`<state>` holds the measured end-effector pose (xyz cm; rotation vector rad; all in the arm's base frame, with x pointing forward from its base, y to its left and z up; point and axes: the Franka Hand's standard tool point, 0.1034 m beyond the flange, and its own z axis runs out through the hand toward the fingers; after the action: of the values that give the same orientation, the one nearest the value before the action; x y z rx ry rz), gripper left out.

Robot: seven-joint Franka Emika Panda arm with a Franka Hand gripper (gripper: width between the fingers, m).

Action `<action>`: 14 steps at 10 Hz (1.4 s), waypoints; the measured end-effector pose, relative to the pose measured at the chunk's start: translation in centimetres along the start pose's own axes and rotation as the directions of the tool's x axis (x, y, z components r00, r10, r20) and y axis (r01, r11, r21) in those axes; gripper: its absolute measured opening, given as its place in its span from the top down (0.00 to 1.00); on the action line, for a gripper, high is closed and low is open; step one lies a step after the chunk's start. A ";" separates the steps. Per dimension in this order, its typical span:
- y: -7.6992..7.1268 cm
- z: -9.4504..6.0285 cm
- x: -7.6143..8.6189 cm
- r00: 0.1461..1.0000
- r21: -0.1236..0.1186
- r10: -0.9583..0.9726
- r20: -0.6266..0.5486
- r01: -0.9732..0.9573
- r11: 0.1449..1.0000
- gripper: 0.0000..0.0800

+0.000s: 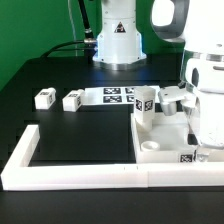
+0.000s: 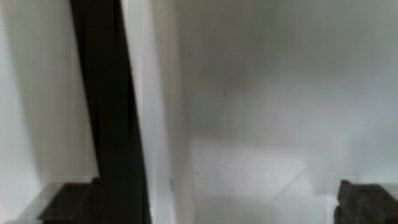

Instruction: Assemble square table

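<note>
The square table's white slab point(image 1: 163, 130) lies rim-up at the exterior view's right, against the front wall. A tagged white leg point(image 1: 145, 101) stands upright at its far left corner. Two more leg blocks point(image 1: 45, 98) point(image 1: 73, 99) lie on the black table farther left. My gripper point(image 1: 200, 140) hangs low over the slab's right part, and a tag on the slab's front rim shows beside it. In the wrist view the gripper point(image 2: 217, 203) is open, with its dark fingertips point(image 2: 71, 203) at the frame's two corners. A blurred white surface point(image 2: 267, 110) and a black stripe fill the picture; nothing is gripped.
The long white L-shaped border wall point(image 1: 70, 176) runs along the front and up the exterior view's left. The marker board point(image 1: 115, 96) lies flat behind the black middle area. The robot's base point(image 1: 117, 40) stands at the back.
</note>
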<state>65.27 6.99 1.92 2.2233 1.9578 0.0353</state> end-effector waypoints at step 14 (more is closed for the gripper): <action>-1.0 -8.5 -9.3 0.891 0.026 0.451 0.054 -0.452 0.891 0.19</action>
<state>61.88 -1.01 11.01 2.6284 1.3848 0.0080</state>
